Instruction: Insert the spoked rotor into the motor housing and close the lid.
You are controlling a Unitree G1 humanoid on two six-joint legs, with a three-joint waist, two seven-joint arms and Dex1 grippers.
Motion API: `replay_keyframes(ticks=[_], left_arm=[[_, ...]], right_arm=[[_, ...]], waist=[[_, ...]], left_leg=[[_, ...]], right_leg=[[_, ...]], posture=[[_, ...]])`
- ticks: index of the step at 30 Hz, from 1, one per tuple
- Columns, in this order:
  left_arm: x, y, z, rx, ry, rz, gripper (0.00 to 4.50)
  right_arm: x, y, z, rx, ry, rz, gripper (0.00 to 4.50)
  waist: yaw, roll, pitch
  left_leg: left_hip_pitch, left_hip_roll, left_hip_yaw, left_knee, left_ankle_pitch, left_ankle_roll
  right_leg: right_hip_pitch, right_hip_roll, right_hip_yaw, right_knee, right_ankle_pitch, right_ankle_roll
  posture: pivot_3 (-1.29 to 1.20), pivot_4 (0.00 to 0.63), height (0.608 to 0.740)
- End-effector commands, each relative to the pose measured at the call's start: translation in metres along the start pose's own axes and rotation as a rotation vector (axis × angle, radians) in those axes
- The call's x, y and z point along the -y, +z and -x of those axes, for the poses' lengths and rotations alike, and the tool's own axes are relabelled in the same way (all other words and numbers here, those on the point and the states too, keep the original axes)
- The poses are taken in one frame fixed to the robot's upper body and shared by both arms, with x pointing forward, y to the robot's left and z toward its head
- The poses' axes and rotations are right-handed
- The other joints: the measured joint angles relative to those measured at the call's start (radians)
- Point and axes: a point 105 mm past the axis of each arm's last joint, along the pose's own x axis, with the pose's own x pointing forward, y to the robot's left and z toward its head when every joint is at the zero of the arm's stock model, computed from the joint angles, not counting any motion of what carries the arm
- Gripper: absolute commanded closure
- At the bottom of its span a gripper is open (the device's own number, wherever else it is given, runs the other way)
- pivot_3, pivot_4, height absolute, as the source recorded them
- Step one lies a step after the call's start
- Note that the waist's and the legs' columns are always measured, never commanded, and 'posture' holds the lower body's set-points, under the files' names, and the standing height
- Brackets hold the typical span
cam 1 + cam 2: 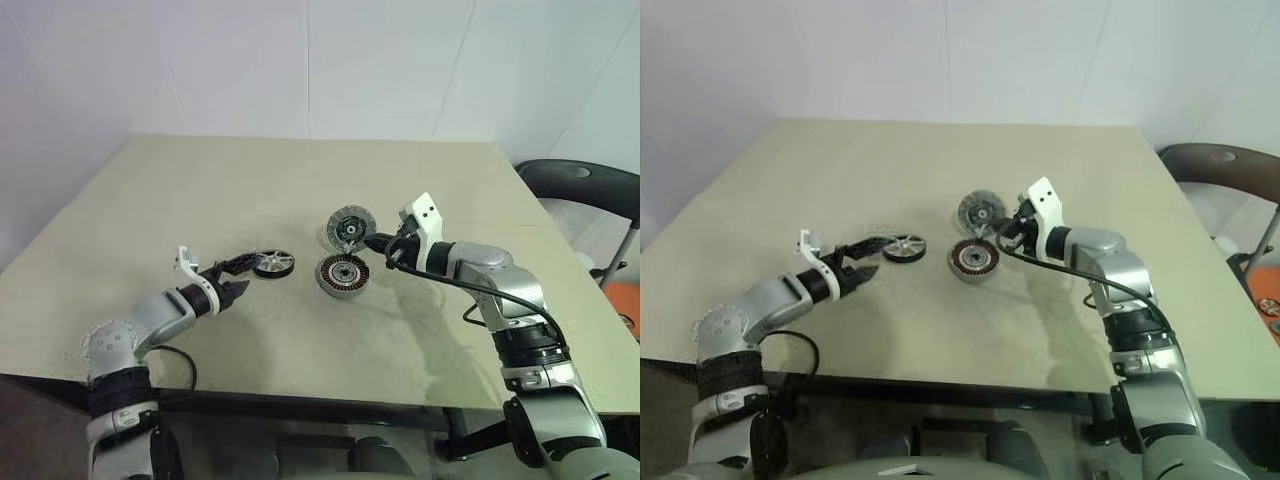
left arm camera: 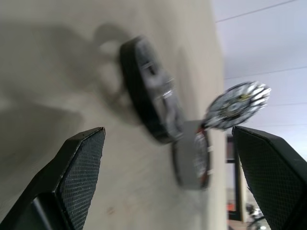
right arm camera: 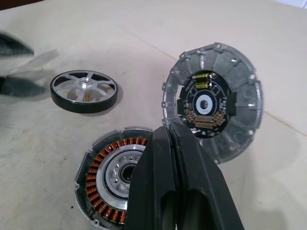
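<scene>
Table (image 1: 200, 180) of pale beige laminate is what you are working over, with a white wall behind it and a dark chair (image 1: 580, 185) off its right edge.

On your left, the left gripper (image 1: 235, 278) is released, its two black fingers (image 2: 79, 172) spread wide and reaching low over the surface toward the spoked rotor (image 1: 273, 263), a small silver metal wheel with curved spokes and a dark outer rim. That wheel lies flat on the table just past the fingertips; from the head views you cannot tell whether one fingertip touches its rim. In the left wrist view the wheel sits between the two spread fingers but farther out, not gripped.

Moving right, a short gap of bare table separates the wheel from the motor housing (image 1: 342, 275), a round flat dark-grey puck with a ring of copper-coloured windings around a silver centre hub. It lies flat with its open face up.

Just behind it the lid (image 1: 349, 229), a thin round grey disc with a ribbed rim and a dark circuit-like centre, stands tilted nearly upright on its hinge at the housing's far edge, inner face toward you.

On your right, the right gripper (image 3: 169, 132) is clenched, its black fingers pressed together with their tips at the lid's lower edge, over the housing's rim
</scene>
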Motion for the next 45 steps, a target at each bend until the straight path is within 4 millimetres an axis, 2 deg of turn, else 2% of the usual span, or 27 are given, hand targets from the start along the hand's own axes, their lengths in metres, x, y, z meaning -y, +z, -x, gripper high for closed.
replay_keyframes(ticks=[1,5,16,20,24,28,40,41,45], left_arm=[[0.019,0.005,-0.009,0.003,-0.053,-0.006,0.0],[0.031,0.0,-0.016,-0.031,-0.075,-0.018,0.0],[0.029,-0.014,-0.022,-0.083,-0.033,-0.006,0.0],[0.019,-0.02,-0.026,-0.101,-0.006,0.001,0.0],[-0.003,-0.024,-0.031,-0.11,0.051,0.019,0.0],[-0.008,-0.021,-0.035,-0.104,0.045,0.028,0.0],[-0.017,-0.016,-0.045,-0.09,0.035,0.037,3.92],[-0.016,-0.017,-0.046,-0.097,0.025,0.032,4.09],[-0.008,-0.02,-0.046,-0.109,-0.018,0.025,4.1]], right_arm=[[-0.002,0.009,0.001,0.025,-0.004,0.037,4.48],[0.0,0.008,0.001,0.02,-0.011,0.037,4.48],[0.002,0.01,0.002,0.028,-0.029,0.037,4.48],[0.001,0.009,0.0,0.03,-0.03,0.035,4.48],[0.0,0.009,0.0,0.035,-0.033,0.031,4.48],[-0.001,0.009,0.0,0.037,-0.039,0.03,4.48],[-0.002,0.005,0.0,0.041,-0.052,0.012,4.5],[-0.002,0.004,0.0,0.04,-0.053,0.011,4.5],[-0.003,0.004,0.0,0.04,-0.054,0.009,4.5]], waist=[[0.002,0.0,0.0],[0.005,0.0,0.0],[0.015,0.0,0.0],[0.015,0.0,0.0],[0.015,0.0,0.0],[0.016,0.0,0.0],[0.015,0.0,0.0],[0.014,0.0,0.0],[0.015,0.0,0.0]], left_leg=[[0.0,0.0,0.0,0.0,0.0,0.0],[-0.002,0.0,0.0,-0.001,0.0,0.0],[-0.004,0.0,0.0,0.0,0.0,0.0],[-0.004,0.0,0.0,0.0,0.0,0.0],[-0.003,0.0,0.0,0.0,0.0,0.0],[-0.003,0.0,0.0,0.0,0.0,0.0],[-0.002,0.0,0.0,0.0,0.0,0.0],[-0.001,0.0,0.0,0.0,0.0,0.0],[-0.002,0.0,0.0,0.001,0.0,0.0]], right_leg=[[0.0,0.0,0.0,0.0,0.0,0.0],[0.001,0.0,0.0,0.001,0.0,0.0],[0.0,0.0,0.0,0.0,0.0,0.0],[0.0,0.0,0.0,0.0,0.0,0.0],[0.0,0.0,0.0,0.0,0.0,0.0],[0.0,0.0,0.0,0.0,0.0,0.0],[0.0,0.0,0.0,0.0,0.0,0.0],[-0.001,0.0,0.0,0.0,0.0,0.0],[0.0,0.0,0.0,0.0,0.0,0.0]], posture=[[0.0,0.0,0.74],[0.0,0.0,0.74],[0.0,0.0,0.74],[0.0,0.0,0.74],[0.0,0.0,0.74],[0.0,0.0,0.74],[0.0,0.0,0.74],[0.0,0.0,0.74],[0.0,0.0,0.74]])
